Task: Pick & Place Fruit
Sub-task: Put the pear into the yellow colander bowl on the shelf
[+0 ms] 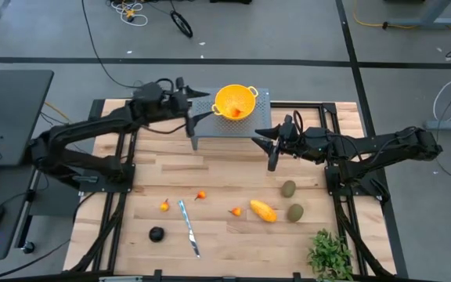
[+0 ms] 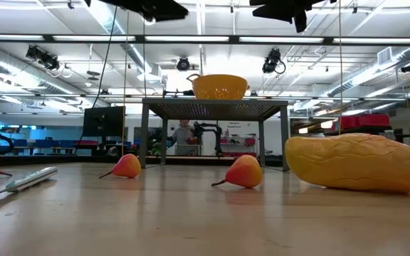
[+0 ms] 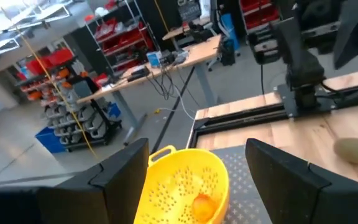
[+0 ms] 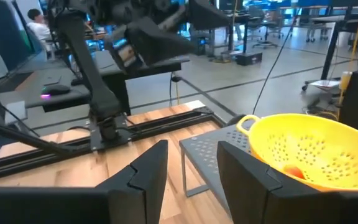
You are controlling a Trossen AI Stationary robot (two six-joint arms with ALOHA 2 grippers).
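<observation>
A yellow colander (image 1: 235, 102) stands on a grey perforated stand (image 1: 210, 133) at the table's far middle, with one small orange-red fruit (image 3: 202, 205) inside it. My left gripper (image 1: 203, 106) hovers open just left of the colander, level with its rim, with nothing between its fingers. Right of the stand, my right gripper (image 1: 267, 146) is held open and empty, pointing toward the colander (image 4: 303, 149). Loose fruit lies on the wood nearer the front: small orange-red pieces (image 1: 201, 195), a yellow-orange oblong (image 1: 262, 211), two green ovals (image 1: 288, 188) and a dark round one (image 1: 156, 233).
A slim silver knife (image 1: 189, 227) lies between the orange pieces and the dark fruit. A leafy green plant (image 1: 331, 254) sits at the near right corner. Black rails (image 1: 343, 117) run along the table's far and side edges. Bare wood lies between the stand and the fruit.
</observation>
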